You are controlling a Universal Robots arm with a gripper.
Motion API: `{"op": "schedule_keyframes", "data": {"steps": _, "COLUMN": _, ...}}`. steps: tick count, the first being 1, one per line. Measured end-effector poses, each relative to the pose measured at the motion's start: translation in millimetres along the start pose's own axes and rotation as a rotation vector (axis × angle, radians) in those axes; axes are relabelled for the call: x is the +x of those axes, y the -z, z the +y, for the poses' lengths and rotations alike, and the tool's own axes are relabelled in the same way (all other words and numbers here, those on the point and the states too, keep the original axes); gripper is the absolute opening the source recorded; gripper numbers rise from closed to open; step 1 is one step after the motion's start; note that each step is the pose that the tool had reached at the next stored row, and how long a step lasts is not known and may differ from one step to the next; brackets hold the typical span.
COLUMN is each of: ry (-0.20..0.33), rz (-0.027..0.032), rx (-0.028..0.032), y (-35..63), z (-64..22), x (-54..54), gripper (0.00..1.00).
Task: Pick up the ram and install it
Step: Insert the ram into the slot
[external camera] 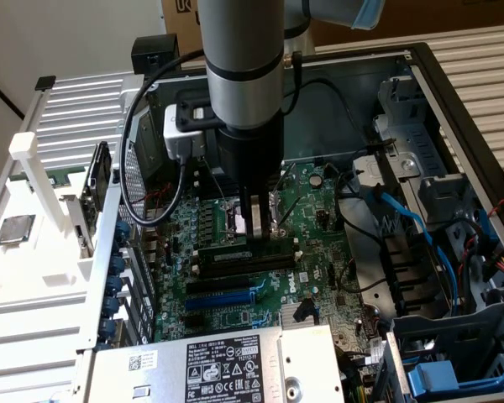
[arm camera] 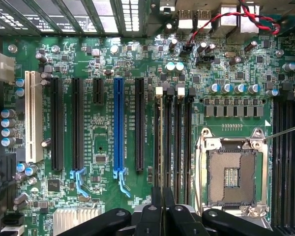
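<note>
One ram stick is in play. It stands on its edge over the nearest of the long black memory slots on the motherboard, left of centre in the case. The wrist view shows it as a thin line along one slot.

The gripper comes straight down on the stick's right part. Its fingers are drawn close together, with only a sliver between them, and appear to pinch the stick's upper edge. Whether the stick is fully seated in the slot cannot be told.

By its look, the stick should be light and stiff but fragile: a thin board that would bend or crack under a skewed push, with smooth, slippery faces. The long top edge near the middle looks like the safest place to hold it, keeping clear of the chips and the contact edge.

From the exterior view's left:
- **White tray:** The white tray outside the case holds a square silver-topped processor chip.
- **Open case:** The open case holds the motherboard.
- **Processor socket:** The processor socket on the motherboard stands empty.
- **Labelled silver box:** A labelled silver box lies at the near edge.
- **Blue cables:** To the right, blue cables run down towards a grey drive cage.
</note>
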State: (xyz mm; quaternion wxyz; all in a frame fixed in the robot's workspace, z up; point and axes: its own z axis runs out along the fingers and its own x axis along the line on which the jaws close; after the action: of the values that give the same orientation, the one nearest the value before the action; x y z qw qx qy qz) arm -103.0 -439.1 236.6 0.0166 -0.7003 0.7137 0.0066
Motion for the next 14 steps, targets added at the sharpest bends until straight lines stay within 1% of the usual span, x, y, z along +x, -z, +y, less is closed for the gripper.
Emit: {"op": "schedule_keyframes", "data": {"steps": 14, "ry": -0.001, "rz": 0.0, "rx": 0.0003, "y": -2.1, "z": 1.0, "x": 0.1, "gripper": 0.12}}
